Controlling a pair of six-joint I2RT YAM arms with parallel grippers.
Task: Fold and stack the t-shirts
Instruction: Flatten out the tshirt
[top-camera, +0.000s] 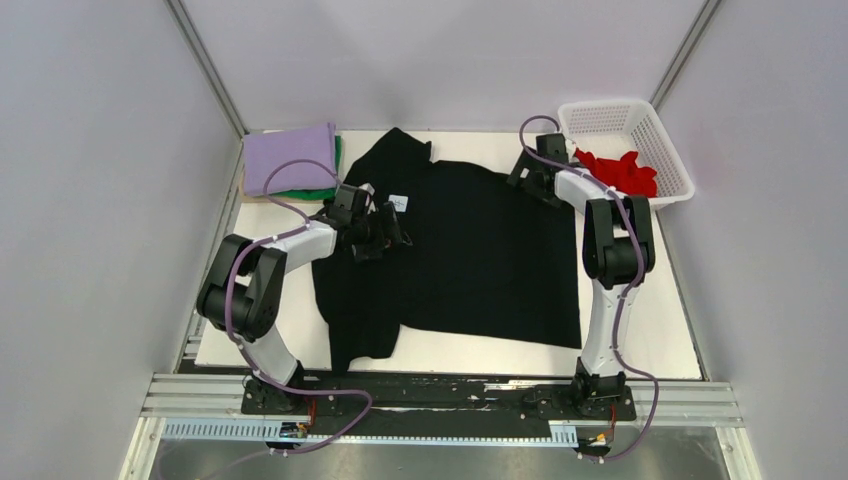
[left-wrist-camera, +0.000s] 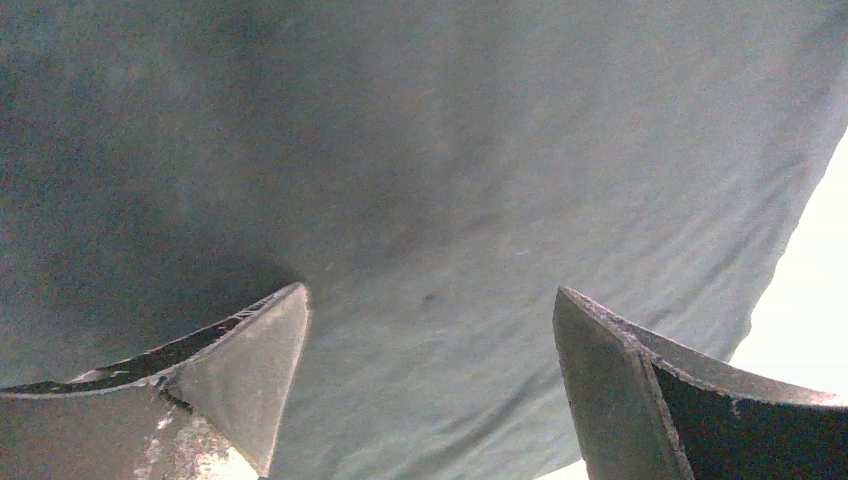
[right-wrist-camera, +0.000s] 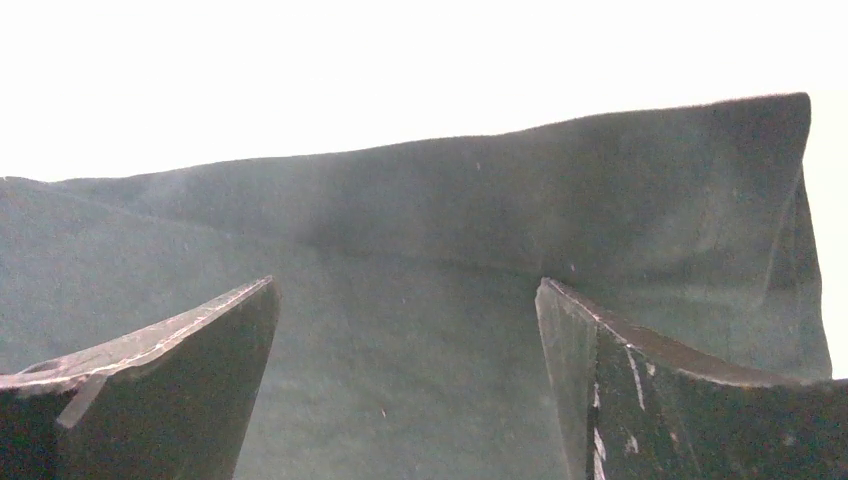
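Note:
A black t-shirt (top-camera: 470, 255) lies spread flat in the middle of the table, its white neck label (top-camera: 399, 201) at the left. My left gripper (top-camera: 392, 238) hovers over the shirt near the label, jaws open with only cloth between them (left-wrist-camera: 430, 330). My right gripper (top-camera: 525, 172) is at the shirt's far right corner, open over the dark cloth (right-wrist-camera: 400, 330), whose edge is folded up behind. A folded lilac t-shirt (top-camera: 288, 157) lies on a green one (top-camera: 318, 190) at the far left. A red t-shirt (top-camera: 620, 172) lies in the basket.
A white lattice basket (top-camera: 640, 125) stands at the far right corner. Grey walls close in the table on the left, back and right. The white table top (top-camera: 640, 330) shows right of the black shirt.

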